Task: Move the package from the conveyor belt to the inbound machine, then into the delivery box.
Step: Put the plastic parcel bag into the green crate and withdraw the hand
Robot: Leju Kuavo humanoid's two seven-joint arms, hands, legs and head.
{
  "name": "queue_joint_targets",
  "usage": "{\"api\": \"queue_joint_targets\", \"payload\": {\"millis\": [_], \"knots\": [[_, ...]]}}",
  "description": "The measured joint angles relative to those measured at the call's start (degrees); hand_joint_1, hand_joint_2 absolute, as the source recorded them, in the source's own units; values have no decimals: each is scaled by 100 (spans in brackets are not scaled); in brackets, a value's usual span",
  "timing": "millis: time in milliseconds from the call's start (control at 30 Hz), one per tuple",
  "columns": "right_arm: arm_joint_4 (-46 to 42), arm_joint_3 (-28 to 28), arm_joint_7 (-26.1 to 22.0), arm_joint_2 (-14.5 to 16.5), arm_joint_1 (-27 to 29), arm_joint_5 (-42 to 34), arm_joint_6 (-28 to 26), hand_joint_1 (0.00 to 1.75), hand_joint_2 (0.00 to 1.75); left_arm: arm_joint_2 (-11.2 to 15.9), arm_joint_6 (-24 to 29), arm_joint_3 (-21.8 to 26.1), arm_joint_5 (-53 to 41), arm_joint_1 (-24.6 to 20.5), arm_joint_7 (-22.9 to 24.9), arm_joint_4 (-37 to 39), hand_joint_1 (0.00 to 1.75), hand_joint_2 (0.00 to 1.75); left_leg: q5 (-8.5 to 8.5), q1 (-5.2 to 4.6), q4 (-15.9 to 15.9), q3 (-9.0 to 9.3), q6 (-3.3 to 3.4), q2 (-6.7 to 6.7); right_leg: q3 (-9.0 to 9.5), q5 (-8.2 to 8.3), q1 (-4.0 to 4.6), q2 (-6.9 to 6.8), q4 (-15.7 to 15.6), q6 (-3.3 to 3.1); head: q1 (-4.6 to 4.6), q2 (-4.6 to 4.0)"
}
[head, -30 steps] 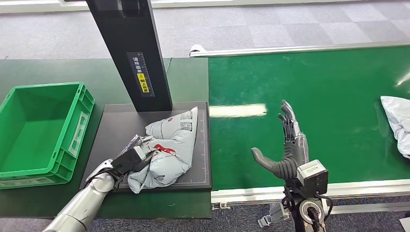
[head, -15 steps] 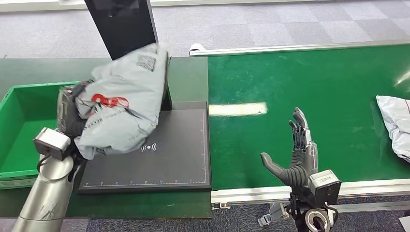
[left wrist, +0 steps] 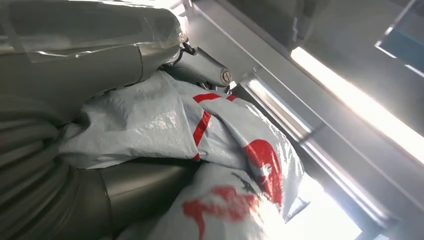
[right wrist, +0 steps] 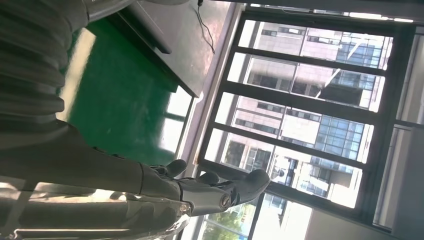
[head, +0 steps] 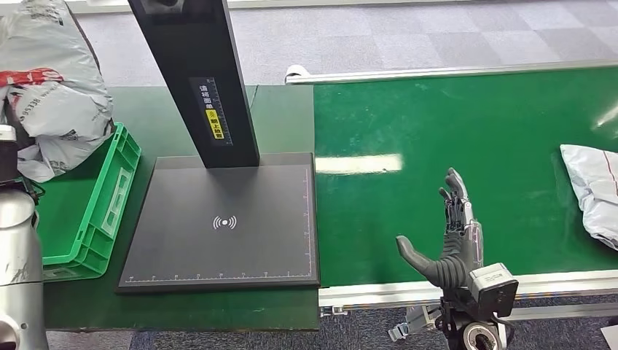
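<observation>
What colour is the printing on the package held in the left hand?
Red, on grey plastic: the package shows it best in the left wrist view.

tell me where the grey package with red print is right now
In the head view the grey package is at the far left, held up by the left hand above the green delivery box, left of the black scanner pad.

Left robot hand (left wrist: pixel 85 65) is raised high at the far left, fingers clamped around a package (left wrist: pixel 210 145); right robot hand (head: pixel 446 240) stands upright, fingers straight, thumb spread
</observation>
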Motion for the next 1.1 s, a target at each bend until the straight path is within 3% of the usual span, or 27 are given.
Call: {"api": "queue_joint_targets", "payload": {"millis": [167,300,500,667,700,800,833,1100], "knots": [[2,0,0,22,-4,-1,7,0,175,345,1147,31,-2120,-386,674,991,175,175,0,-2,0,1,0,0,-3,0,1,0,-3,0,-2,0],[-4,0,22,43,-6,30,9,0,175,686,1495,-27,-3861,-807,1516,2250,175,175,1,3,0,2,-2,6,-5,1,6,5,-1,-2,-3,0],[-49,-3,56,51,2,60,8,0,175,1083,1532,-67,-4548,-1168,2034,3589,175,175,0,4,0,1,-3,29,-10,2,7,18,2,-3,-1,0],[-49,-8,59,65,4,60,9,0,175,1294,1484,-68,-4735,-1210,2200,4027,175,175,-2,2,0,-6,-2,28,-13,1,5,19,-1,-3,-1,0],[-49,-8,59,67,3,60,9,0,175,1328,1462,-68,-4793,-1209,2253,4070,164,175,-2,2,0,-7,-2,29,-14,1,5,19,-1,-3,-1,0],[-49,-9,61,67,-12,60,9,0,175,1419,1403,-68,-4944,-1210,2375,4173,33,175,-2,2,0,-7,-2,30,-15,1,5,19,-2,-3,-1,0],[-49,-9,63,66,-19,60,9,0,175,1444,1384,-67,-4972,-1211,2394,4201,0,175,-2,2,0,-7,-2,29,-15,1,5,19,-2,-3,-2,0],[-46,-11,70,65,-28,66,9,0,175,1482,1279,-37,-4942,-1188,2343,4298,0,175,-1,4,0,-8,-2,26,-15,1,6,18,-1,-3,-1,0]]}}
